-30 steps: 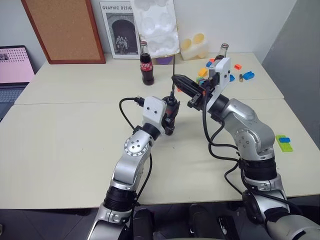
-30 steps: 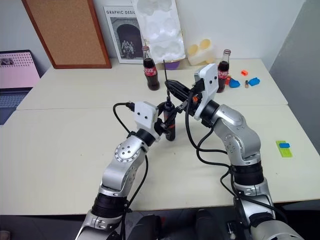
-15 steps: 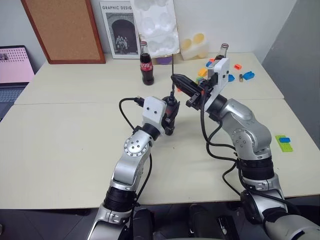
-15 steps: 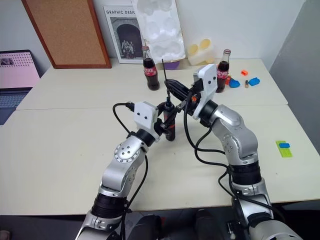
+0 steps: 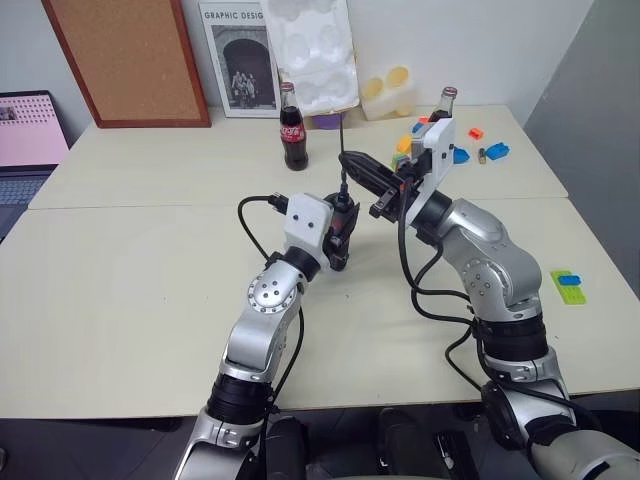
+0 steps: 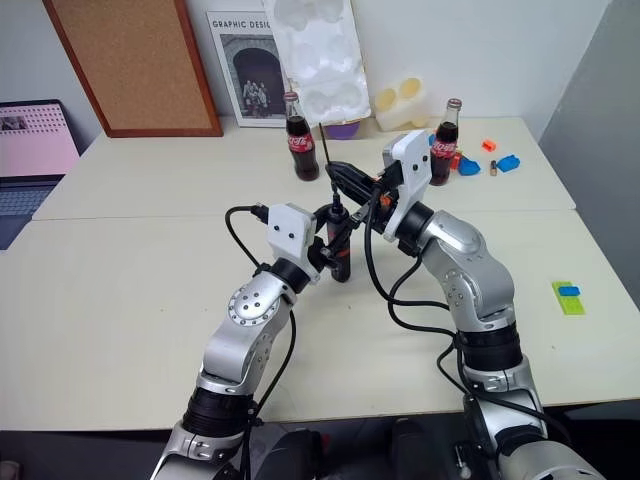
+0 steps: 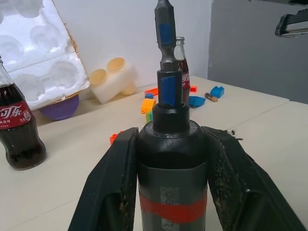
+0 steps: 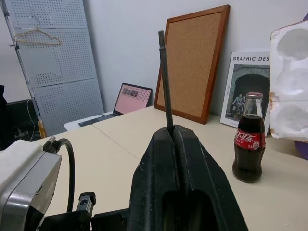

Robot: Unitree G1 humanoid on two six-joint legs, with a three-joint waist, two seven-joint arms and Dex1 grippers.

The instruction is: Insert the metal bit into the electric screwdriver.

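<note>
Gripping electric screwdriver [image 7: 172,192] upright, left gripper [image 5: 340,232], right gripper [image 5: 362,168] pinching metal bit [image 8: 165,82]

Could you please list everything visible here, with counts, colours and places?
electric screwdriver: one, black with red band, upright in left pincer.
metal bit: one, grey, clamped in right pincer, above the screwdriver.
cola bottles: two, dark, far table side.
toy blocks: several, mixed colours, far right and right edge.
foam tray: one, white, against wall.
cork board: one, brown.
poster: one.
laptop: one, left.
left pincer: partly open.
right pincer: shut.
</note>
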